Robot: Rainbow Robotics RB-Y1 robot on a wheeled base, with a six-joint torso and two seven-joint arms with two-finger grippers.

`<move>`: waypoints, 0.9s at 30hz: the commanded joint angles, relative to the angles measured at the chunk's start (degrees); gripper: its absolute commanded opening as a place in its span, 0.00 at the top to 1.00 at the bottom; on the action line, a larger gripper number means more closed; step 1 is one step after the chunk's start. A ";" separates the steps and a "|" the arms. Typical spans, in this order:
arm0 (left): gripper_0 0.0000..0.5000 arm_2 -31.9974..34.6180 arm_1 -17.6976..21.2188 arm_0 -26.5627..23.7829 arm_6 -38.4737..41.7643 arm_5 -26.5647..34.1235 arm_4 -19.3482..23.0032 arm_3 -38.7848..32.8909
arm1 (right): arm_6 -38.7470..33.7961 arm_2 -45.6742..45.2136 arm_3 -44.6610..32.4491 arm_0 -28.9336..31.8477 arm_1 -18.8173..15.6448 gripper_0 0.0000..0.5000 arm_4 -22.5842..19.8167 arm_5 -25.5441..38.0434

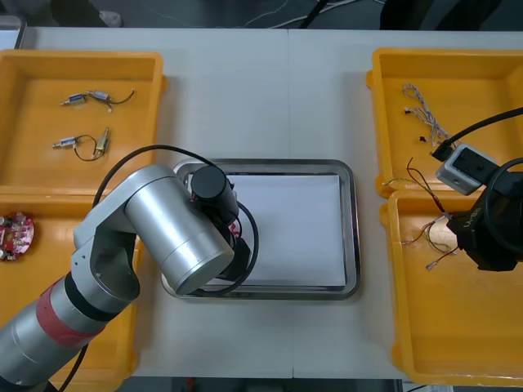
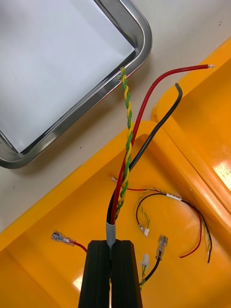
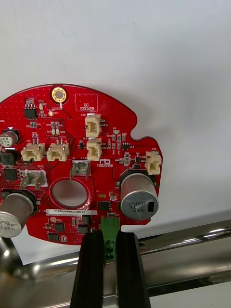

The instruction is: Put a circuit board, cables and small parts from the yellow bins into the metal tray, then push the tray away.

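My left tool [image 3: 109, 237] is clamped on a small green connector [image 3: 109, 225] at the edge of a round red circuit board [image 3: 82, 168]. The board sits over the white inside of the metal tray [image 3: 192, 243], just past its shiny rim. I cannot tell whether it touches the liner.

My right tool [image 2: 113, 246] is closed on the grey sleeve of a cable bundle [image 2: 129, 144] of red, black and twisted yellow-green strands. It hangs above the near right bin [image 2: 43, 211], where loose cables [image 2: 168, 199] lie, and the strands reach towards a corner of the tray.

From above, my left arm [image 1: 172, 229] covers the tray's left side. The near left bin [image 1: 33, 286] holds a second circuit board [image 1: 16, 233]. Farther off, the far left bin [image 1: 33, 147] holds small metal parts [image 1: 90, 100], and the far right bin [image 1: 482, 73] holds a pale twisted cable [image 1: 425, 110].

The light worktop [image 1: 270, 90] has a thin seam running back between the bins. Beyond its far edge is a strip of dark floor [image 1: 212, 12].
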 commanded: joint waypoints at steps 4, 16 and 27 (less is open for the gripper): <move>1.00 -2.41 -0.01 -1.58 -5.80 0.43 -1.55 0.78 | -2.11 0.72 -1.76 -1.29 -1.93 1.00 -0.76 0.18; 1.00 -2.41 0.78 -1.32 -6.23 1.66 -1.19 0.52 | -3.25 0.72 -2.20 -1.20 -2.01 1.00 -1.20 0.18; 0.69 -2.41 1.13 -1.23 -6.23 1.05 -1.37 0.52 | -4.48 0.72 -2.72 -1.20 -2.10 1.00 -1.64 0.18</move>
